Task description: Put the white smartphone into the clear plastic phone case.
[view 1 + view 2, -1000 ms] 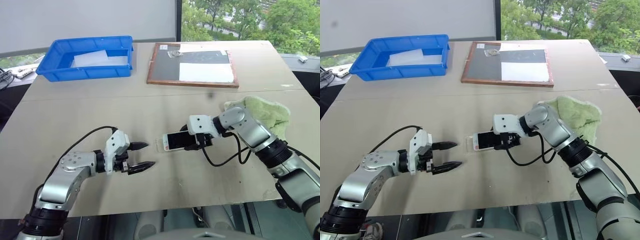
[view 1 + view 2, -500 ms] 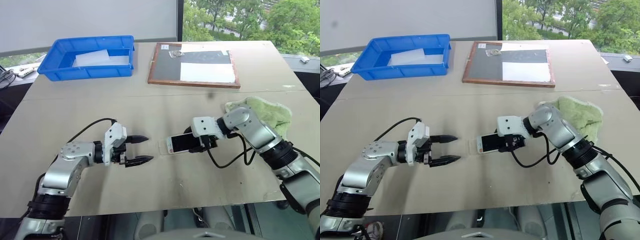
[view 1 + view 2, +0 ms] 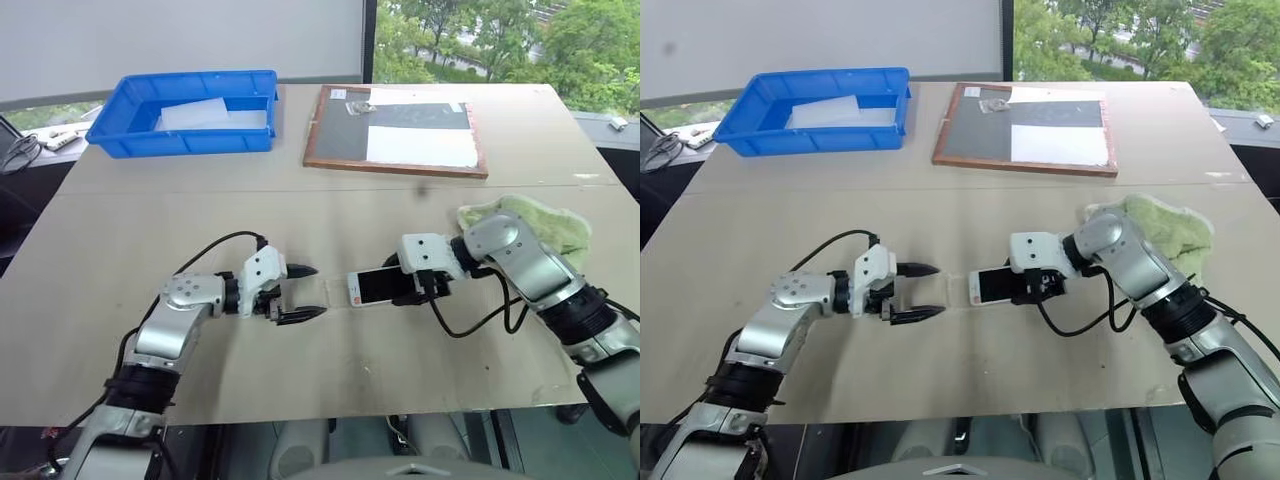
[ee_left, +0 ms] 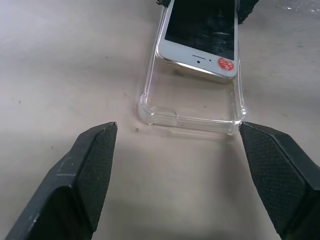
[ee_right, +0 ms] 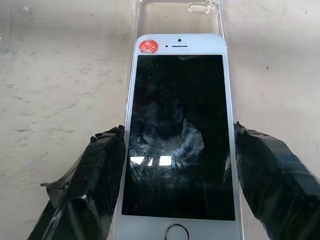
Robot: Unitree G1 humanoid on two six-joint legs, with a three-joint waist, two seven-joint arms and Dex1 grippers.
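**Phone held partly over the clear case, mid-table**

The white smartphone point(image 3: 378, 287) lies screen up with its long axis running left to right across the table point(image 3: 330, 215), earpiece end toward the robot's left and home-button end toward the right. A small red sticker point(image 5: 148, 46) sits beside the earpiece. The right gripper point(image 5: 179, 165) clamps the phone by its 2 long edges, 1 taped black finger point(image 5: 95, 165) against each side. The clear plastic phone case point(image 4: 192, 102) lies flat on the table along the same axis, open side up. The phone's earpiece end sits over the case's right part, while the left end of the case is bare; whether the phone rests in the shell or is held just above it cannot be told.

The left gripper point(image 3: 300, 293) points toward the right, its 2 black fingers point(image 4: 92, 165) spread wide on either side of the case's left end, holding nothing and clear of the shell.

At the far left of the table stands a blue bin point(image 3: 130, 135) containing white translucent sheets point(image 3: 205, 113). Beside it lies a wood-framed dark board point(image 3: 400, 165) carrying white sheets and a small item too small to identify. A green cloth point(image 3: 545, 225) lies at the right, partly hidden behind the right arm. The case's edges are faint in the head views.
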